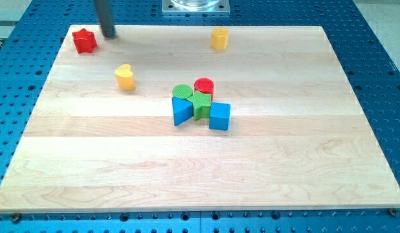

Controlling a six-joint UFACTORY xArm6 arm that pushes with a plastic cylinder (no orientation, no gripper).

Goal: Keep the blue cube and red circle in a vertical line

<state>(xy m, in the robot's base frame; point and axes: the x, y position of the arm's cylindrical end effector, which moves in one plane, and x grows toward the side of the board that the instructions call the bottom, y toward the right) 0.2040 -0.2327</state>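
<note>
Rests my tip [110,36] on the pale wooden table [187,175] near the view's top left corner, at the lower end of a dark rod [105,14] coming down from the top edge. Sits just to the right of the red star [84,41], close beside it, with a thin gap seemingly between the two; hard to tell for sure. Shows no claw, only the rod, so open or closed cannot be told. Stands well apart from the task's blocks, both down in a tight cluster near the middle of the table. Finds the red circle [204,86] at the top of that cluster and the blue cube [219,116] at its lower right, a little to the right of the red circle rather than straight below it. Packs three more blocks into the same cluster: a green cylinder [182,92] just left of the red circle and touching it, a green block [200,103] of unclear shape wedged below those two, and a blue triangle [180,111] at the lower left, pressed against the green block. Puts the blue cube against the green block's right side. Leaves a yellow heart [125,76] alone between the red star and the cluster, and a yellow block [219,38], perhaps a hexagon, near the top edge, right of centre. Surrounds the table with a blue perforated base [381,39].
</note>
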